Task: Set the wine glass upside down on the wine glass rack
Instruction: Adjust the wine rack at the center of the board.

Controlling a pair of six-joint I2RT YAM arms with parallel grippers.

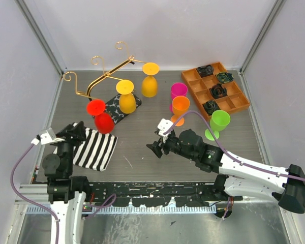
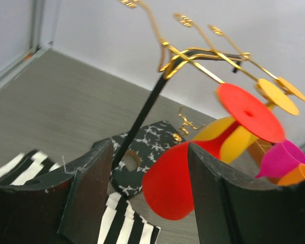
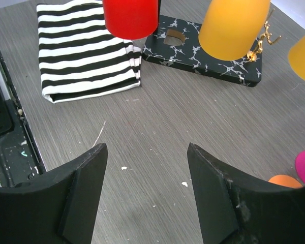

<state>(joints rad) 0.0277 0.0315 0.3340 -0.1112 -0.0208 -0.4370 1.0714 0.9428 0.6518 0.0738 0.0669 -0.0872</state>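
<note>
Left gripper point(image 1: 77, 131): near left corner, jaws wide apart, nothing held. Folded black-and-white striped cloth point(image 1: 95, 148): flat on the counter beneath that gripper. Thin gold metal wine glass rack point(image 1: 105, 76) on a black-and-white marbled base point(image 1: 116, 105): left of centre, bar running toward the far edge. Red plastic wine glass point(image 1: 100, 118): inverted at the bar's near end, foot up, bowl down, just beyond the left fingertips in the wrist view. Two yellow plastic wine glasses point(image 1: 126, 97): inverted further along the bar. Right gripper point(image 1: 156, 147): centre, toward the near edge, jaws wide apart, empty. Magenta plastic wine glass point(image 1: 179, 91), orange plastic wine glass point(image 1: 180, 107), green plastic wine glass point(image 1: 219, 122): upright, right of centre. Orange compartment tray point(image 1: 234, 101): far right corner, small dark items inside
</note>
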